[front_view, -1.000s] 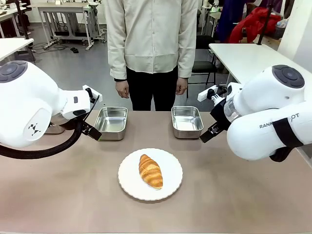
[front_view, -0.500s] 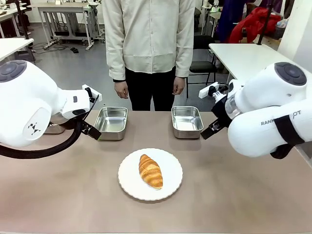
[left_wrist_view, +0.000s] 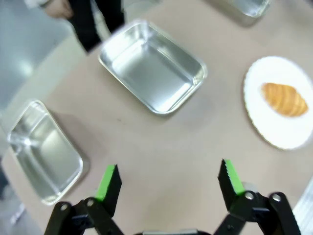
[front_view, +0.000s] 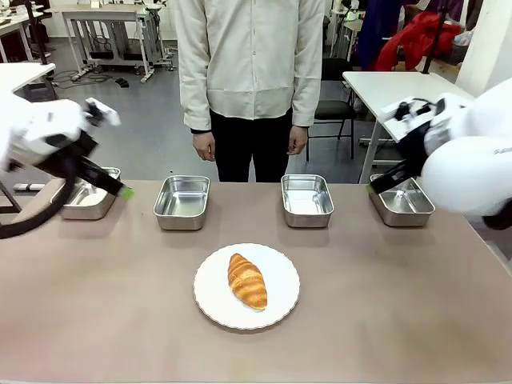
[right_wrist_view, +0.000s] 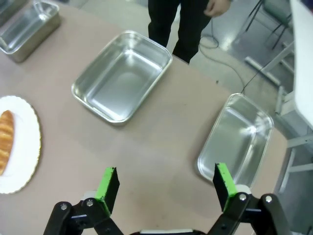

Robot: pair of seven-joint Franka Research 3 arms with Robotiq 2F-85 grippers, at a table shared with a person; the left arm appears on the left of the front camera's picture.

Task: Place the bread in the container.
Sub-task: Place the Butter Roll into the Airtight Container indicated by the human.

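Observation:
The bread (front_view: 247, 281), a golden croissant, lies on a round white plate (front_view: 210, 294) in the middle of the table. Several steel containers stand in a row behind it: far left (front_view: 88, 198), left of centre (front_view: 182, 202), right of centre (front_view: 307, 200) and far right (front_view: 402, 202). My left gripper (front_view: 120, 190) hangs open above the far-left container. My right gripper (front_view: 374, 187) hangs open beside the far-right one. In the left wrist view the left gripper (left_wrist_view: 169, 178) is open and holds nothing, with the bread (left_wrist_view: 284, 99) far right. The right gripper (right_wrist_view: 165, 182) is likewise open over bare table, with the bread (right_wrist_view: 5, 142) at the left edge.
A person stands at the far edge of the table, with both hands (front_view: 202, 146) hanging at their sides. The tan tabletop (front_view: 384, 304) is bare around the plate. Another white table (front_view: 400, 88) stands behind on the right.
Both arms have swung outward and back from the two middle containers toward the table's ends, uncovering the two outer containers. The bread and plate have not moved.

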